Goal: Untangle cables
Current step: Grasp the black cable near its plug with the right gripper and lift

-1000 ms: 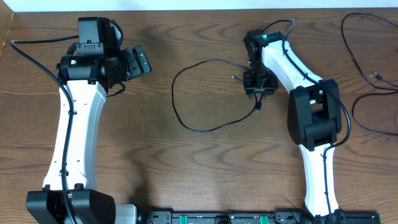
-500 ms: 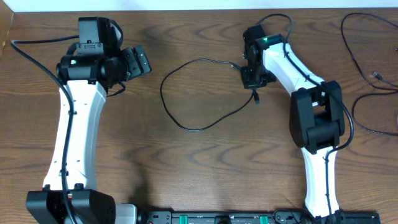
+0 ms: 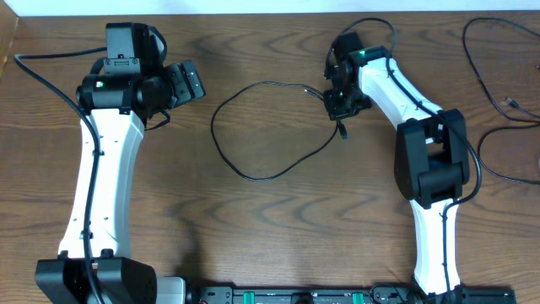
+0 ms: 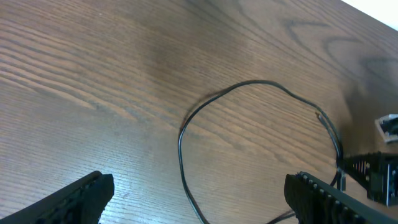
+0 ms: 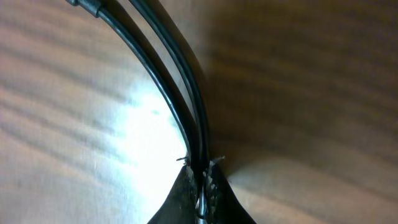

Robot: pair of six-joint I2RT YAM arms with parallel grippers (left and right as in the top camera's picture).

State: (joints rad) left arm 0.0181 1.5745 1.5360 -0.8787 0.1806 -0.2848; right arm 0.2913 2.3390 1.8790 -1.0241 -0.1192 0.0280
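A thin black cable [image 3: 245, 118] lies in a wide loop on the wooden table's middle. It also shows in the left wrist view [image 4: 186, 130]. My right gripper [image 3: 339, 105] is shut on the cable's two strands [image 5: 180, 93] at the loop's right end, its plug end hanging just below. My left gripper [image 3: 190, 82] is open and empty, held above the table left of the loop, its fingers [image 4: 199, 199] wide apart. More black cables [image 3: 498, 93] lie at the far right.
The table's back edge runs along the top of the overhead view. A black rail [image 3: 321, 295] with green connectors sits along the front edge. The right arm's own thick cable [image 3: 375, 29] arcs over its wrist.
My right gripper has moved up and left with the cable pinched in it. The loop has been dragged left and has widened. The left arm has not moved.
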